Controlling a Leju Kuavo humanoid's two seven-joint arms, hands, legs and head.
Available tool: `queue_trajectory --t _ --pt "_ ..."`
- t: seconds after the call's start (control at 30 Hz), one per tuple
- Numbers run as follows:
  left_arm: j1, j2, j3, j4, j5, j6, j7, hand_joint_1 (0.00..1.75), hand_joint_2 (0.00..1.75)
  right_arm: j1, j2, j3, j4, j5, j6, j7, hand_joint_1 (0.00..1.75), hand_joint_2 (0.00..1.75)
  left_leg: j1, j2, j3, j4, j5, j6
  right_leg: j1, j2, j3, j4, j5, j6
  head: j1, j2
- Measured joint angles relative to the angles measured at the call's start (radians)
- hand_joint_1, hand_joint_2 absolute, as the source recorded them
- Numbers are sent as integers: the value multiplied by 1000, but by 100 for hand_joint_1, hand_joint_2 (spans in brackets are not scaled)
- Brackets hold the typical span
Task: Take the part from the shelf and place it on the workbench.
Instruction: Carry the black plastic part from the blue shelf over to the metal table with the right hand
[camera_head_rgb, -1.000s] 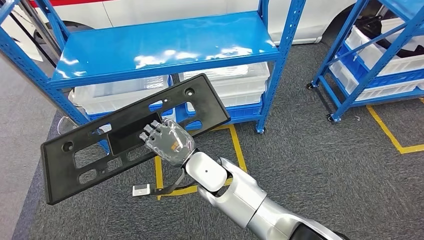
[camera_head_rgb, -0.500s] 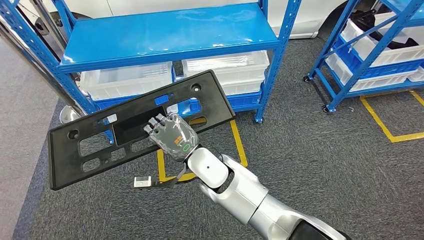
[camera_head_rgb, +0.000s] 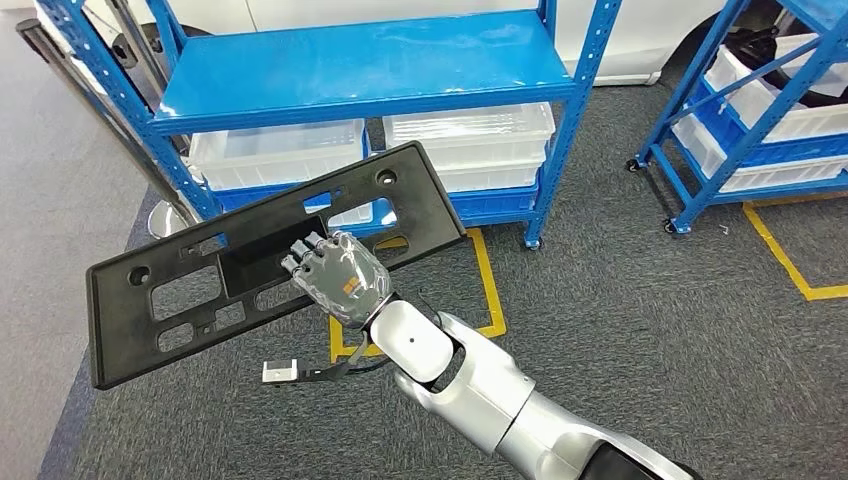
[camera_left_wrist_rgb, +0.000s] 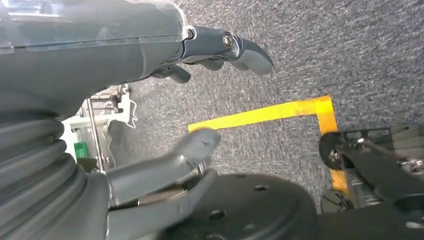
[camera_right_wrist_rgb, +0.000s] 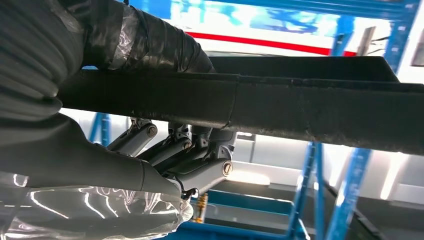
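A long flat black plastic part (camera_head_rgb: 200, 270) with several cut-outs hangs tilted in front of the blue shelf (camera_head_rgb: 370, 70), its far end higher. My right hand (camera_head_rgb: 335, 275) grips it at the middle of its near edge, fingers hooked over the rim. The right wrist view looks along the part's dark edge (camera_right_wrist_rgb: 310, 112), with my thumb above it and my fingers (camera_right_wrist_rgb: 192, 155) curled beneath. My left hand (camera_left_wrist_rgb: 200, 100) hangs over grey carpet with its fingers apart and nothing in it.
The shelf's top board is bare; clear plastic bins (camera_head_rgb: 470, 145) fill the level below. A second blue rack with bins (camera_head_rgb: 770, 100) stands at the right. Yellow tape lines (camera_head_rgb: 490, 290) mark the grey carpet. A grey post (camera_head_rgb: 100, 110) leans at the left.
The shelf has shifted slightly right in view, so the camera has moved. The part stays in my right hand, at much the same tilt.
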Motion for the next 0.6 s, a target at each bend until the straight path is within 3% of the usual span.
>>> queue_trajectory --t 0.1,0.17,0.23,0.27,0.3,0.33,0.37,0.4,0.47,0.53,0.6 --pt "0 0 8 0 7 -2 -1 0 175 -2 4 4 -2 0 -2 -4 175 175 -5 -11 3 -28 3 23 1 -17 0 -2 1 15 0 0" --pt "1 -1 16 0 12 -2 0 0 175 -3 9 7 -2 0 -7 -9 175 175 1 -25 5 -41 11 38 -2 11 -12 27 -25 23 0 0" --pt "0 -2 21 0 14 -2 3 0 175 -3 9 10 0 0 -12 -14 175 175 3 -40 3 -47 17 48 -5 54 -57 128 -83 27 0 0" --pt "-1 -2 22 0 14 -2 4 0 175 -2 8 11 2 0 -14 -15 175 175 3 -49 1 -45 18 50 -5 64 -89 196 -112 27 1 0" --pt "-1 -2 23 0 14 -1 5 0 175 0 6 12 4 0 -14 -15 175 175 2 -60 -1 -43 18 50 -5 69 -116 250 -128 28 1 0" --pt "0 -2 23 0 14 -1 4 0 175 1 4 14 7 0 -14 -16 175 175 2 -72 -3 -40 19 51 -5 70 -129 275 -126 28 1 0" --pt "0 -3 24 0 13 0 2 0 175 2 2 15 8 0 -14 -16 175 175 2 -84 -4 -36 18 50 -6 72 -126 264 -105 27 1 0" --pt "1 -3 24 0 13 1 -2 0 175 3 1 15 9 0 -14 -16 175 175 2 -96 -6 -31 17 49 -7 77 -104 216 -69 26 1 0" --pt "1 -4 24 0 11 1 -9 0 175 4 0 15 8 0 -15 -17 175 175 2 -118 -15 -15 14 42 -14 117 -50 93 -11 24 1 0" --pt "-1 -6 24 0 11 2 -12 0 175 6 -1 15 7 0 -15 -19 175 175 3 -137 -32 -2 13 31 -16 152 -32 37 5 24 0 0" --pt "0 -6 24 0 9 5 -16 0 175 10 -2 15 6 0 -16 -19 175 175 8 -156 -42 -1 19 19 -13 144 -36 36 8 19 0 0"
